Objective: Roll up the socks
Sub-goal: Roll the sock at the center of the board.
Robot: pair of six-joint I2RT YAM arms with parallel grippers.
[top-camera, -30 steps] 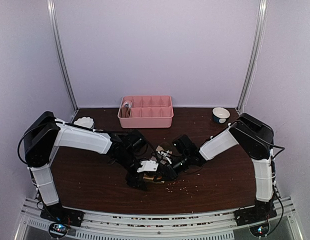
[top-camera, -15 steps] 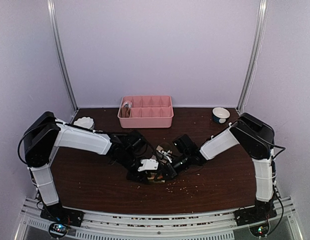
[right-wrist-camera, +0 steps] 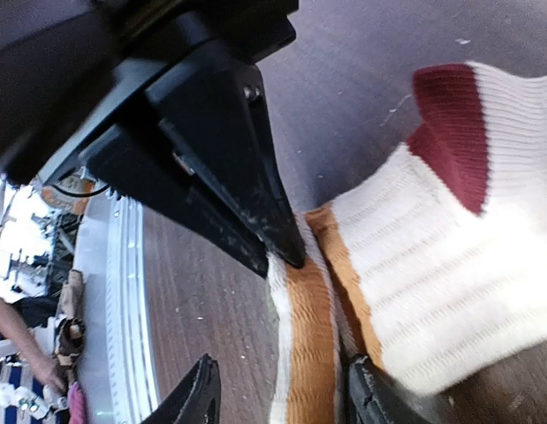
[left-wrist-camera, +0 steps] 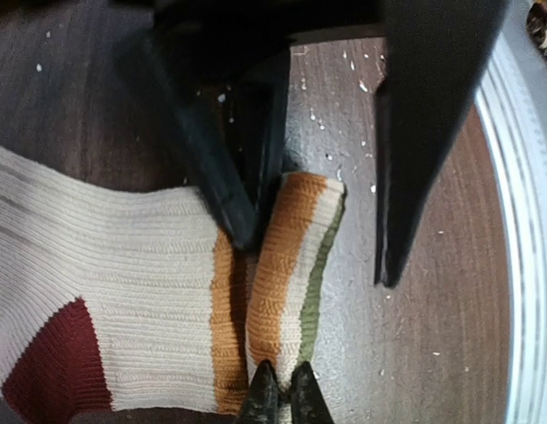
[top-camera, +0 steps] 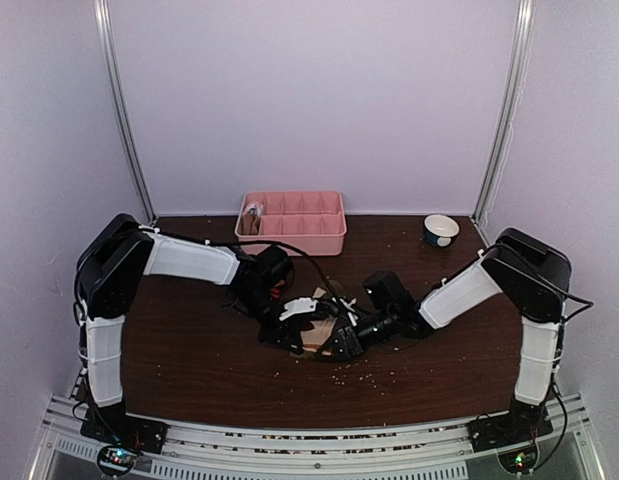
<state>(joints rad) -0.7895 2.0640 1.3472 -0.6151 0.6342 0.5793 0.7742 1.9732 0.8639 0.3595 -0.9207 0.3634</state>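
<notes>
Cream ribbed sock [left-wrist-camera: 123, 265]: its orange-striped fold is pinched by the clenched left claw [left-wrist-camera: 278, 396]. The right claw [right-wrist-camera: 282, 397], released, straddles that fold. The fold should be drawn taut before rolling.

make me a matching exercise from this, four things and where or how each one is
1 pink plastic compartment tray
2 small white bowl
3 cream ribbed sock with orange and olive bands
4 left gripper

a far right corner of the dark wooden table
b pinched shut on the sock's cuff
c far edge, centre
d middle, partly folded

Pairs: 1-c, 2-a, 3-d, 4-b
</notes>
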